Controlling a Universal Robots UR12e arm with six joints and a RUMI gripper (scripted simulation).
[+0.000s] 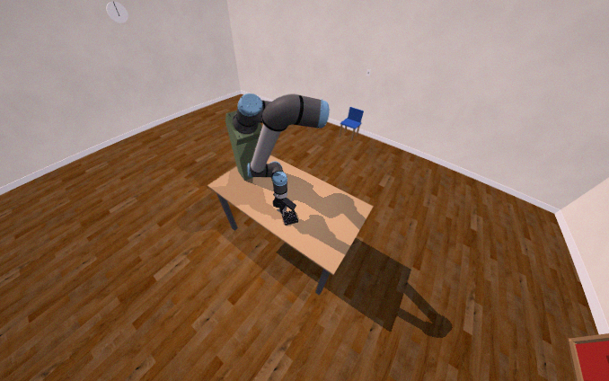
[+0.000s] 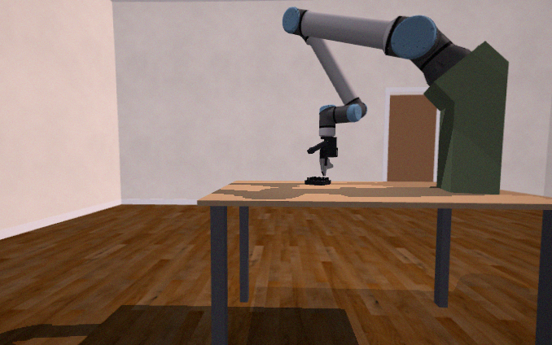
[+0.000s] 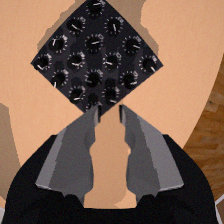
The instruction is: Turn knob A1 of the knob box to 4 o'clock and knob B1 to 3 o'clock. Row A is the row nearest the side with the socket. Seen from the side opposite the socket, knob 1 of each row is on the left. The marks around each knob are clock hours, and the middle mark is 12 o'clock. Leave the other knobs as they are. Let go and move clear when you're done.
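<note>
The black knob box [image 1: 290, 217] [image 2: 317, 181] [image 3: 93, 61] lies on the table, turned like a diamond in the wrist view. Its rows of small round black knobs have white pointers and marks around them. The socket and row labels cannot be made out, so I cannot tell which knobs are A1 and B1. My gripper [image 1: 285, 210] [image 2: 323, 174] [image 3: 110, 106] points down just above the box's near corner in the wrist view. Its fingertips stand a little apart with nothing between them. The left fingertip partly hides the corner knob [image 3: 92, 104]. Another knob [image 3: 110, 95] shows just ahead of the gap.
The box stands on a wooden table [image 1: 250, 199] [image 2: 398, 202], near its long edge in the top view. The green arm mount [image 1: 245, 154] [image 2: 478, 128] stands at one end of the table. A blue chair [image 1: 351, 122] is far off by the wall.
</note>
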